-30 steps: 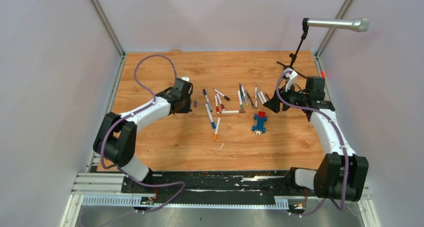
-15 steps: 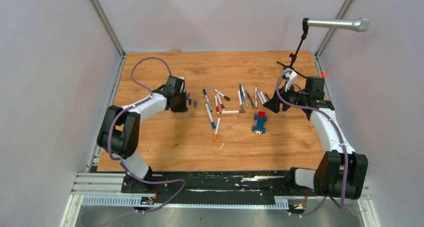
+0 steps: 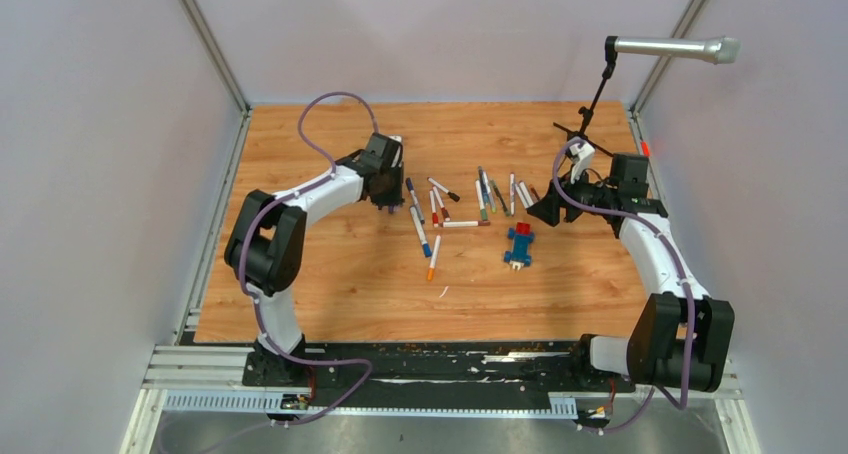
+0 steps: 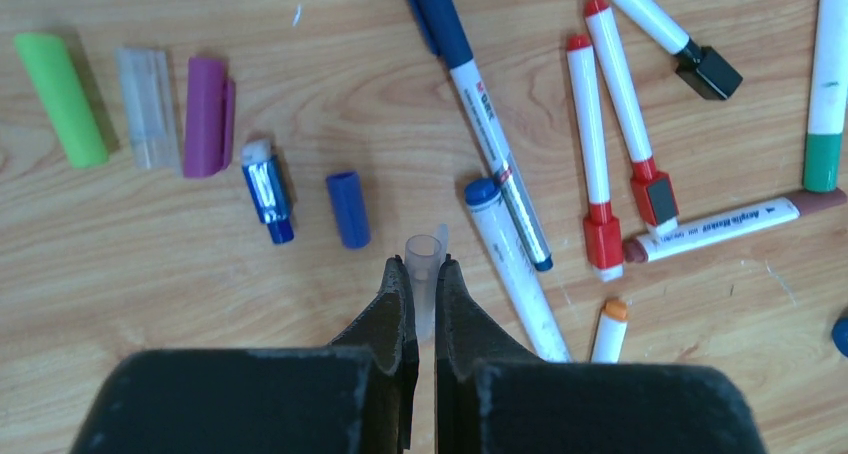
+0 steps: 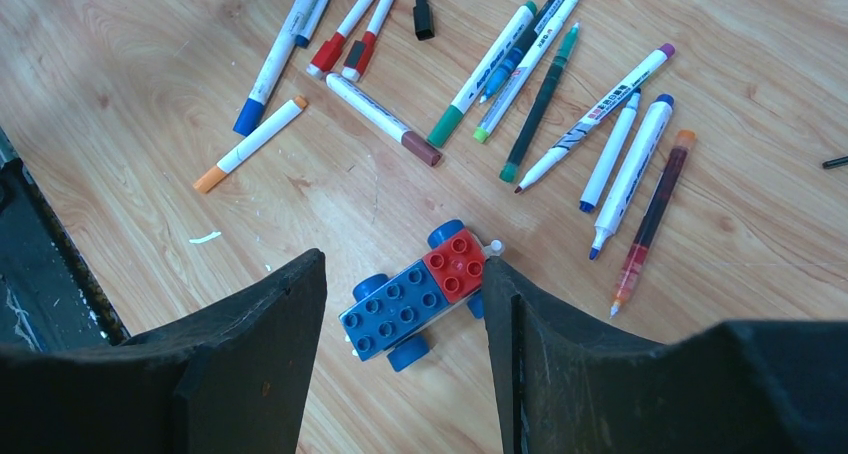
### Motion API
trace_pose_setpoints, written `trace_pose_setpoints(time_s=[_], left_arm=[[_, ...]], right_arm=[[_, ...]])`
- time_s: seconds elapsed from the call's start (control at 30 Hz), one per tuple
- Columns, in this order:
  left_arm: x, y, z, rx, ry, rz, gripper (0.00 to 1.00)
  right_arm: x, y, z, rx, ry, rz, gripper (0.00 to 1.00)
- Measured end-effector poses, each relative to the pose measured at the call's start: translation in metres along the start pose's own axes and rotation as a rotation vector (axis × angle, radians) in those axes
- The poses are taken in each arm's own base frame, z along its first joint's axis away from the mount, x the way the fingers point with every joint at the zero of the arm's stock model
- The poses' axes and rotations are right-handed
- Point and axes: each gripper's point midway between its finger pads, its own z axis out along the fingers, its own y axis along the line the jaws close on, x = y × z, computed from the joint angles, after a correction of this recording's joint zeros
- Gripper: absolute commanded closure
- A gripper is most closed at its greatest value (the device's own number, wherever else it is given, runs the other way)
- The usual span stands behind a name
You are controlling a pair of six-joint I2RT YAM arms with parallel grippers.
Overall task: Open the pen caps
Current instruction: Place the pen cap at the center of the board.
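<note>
**Item:** pen caps.
**Loc:** loose lot on desk, L of pens: green cap, purple cap, blue cap. One clear cap is clamped in left jaws, low over desk.
**Handling (est.):** light, stiff, slick plastic; prob. rolls. Grip across cap mid-body and steady barrel w/ other arm.
**Right jaws:** apart, empty, over block toy.
**Chg vs 1 s ago:** left arm swung from desk's L side toward pen pile; right arm same.

Your left gripper extended over the table, pinched on a clear cap, your right gripper angled down, jaws parted, empty
</note>
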Motion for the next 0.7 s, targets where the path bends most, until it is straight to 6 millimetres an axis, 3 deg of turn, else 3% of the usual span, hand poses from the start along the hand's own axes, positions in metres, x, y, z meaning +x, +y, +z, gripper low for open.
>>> trace_pose_setpoints(time_s=[0.27, 0.47, 0.7], left_arm=[[0.002, -0.001, 0.024, -0.035, 0.061, 0.008, 0.89], [0.002, 0.003, 0.03, -0.063, 0.082, 0.012, 0.73], [0.002, 0.004, 0.032, -0.078, 0.098, 0.014, 0.68]], right_arm=[[0.001, -0.001, 0.001, -0.001, 0.003, 0.005, 0.41], [0.002, -0.002, 0.0, 0.001, 0.002, 0.007, 0.41], [0.001, -0.002, 0.0, -0.002, 0.0, 0.008, 0.41]])
